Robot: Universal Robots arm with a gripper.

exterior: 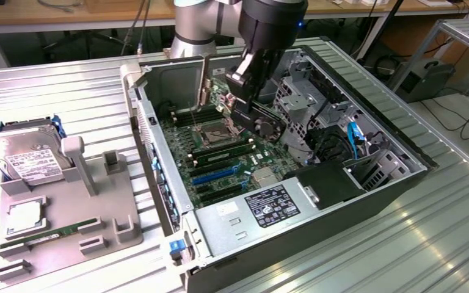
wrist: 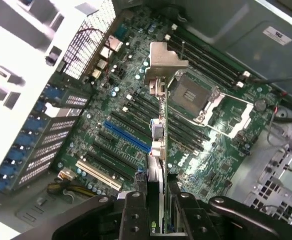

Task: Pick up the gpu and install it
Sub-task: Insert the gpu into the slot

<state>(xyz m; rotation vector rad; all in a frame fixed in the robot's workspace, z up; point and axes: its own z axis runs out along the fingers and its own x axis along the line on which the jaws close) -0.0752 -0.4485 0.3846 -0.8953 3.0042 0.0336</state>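
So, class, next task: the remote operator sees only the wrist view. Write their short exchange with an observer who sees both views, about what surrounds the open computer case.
Operator: The gripper holds the gpu edge-on over the motherboard. What is outside the case?
Observer: A grey holder stands beside the case, on the exterior view's left.
Operator: Is anything in it?
Observer: A hard drive with a white label stands propped in it.
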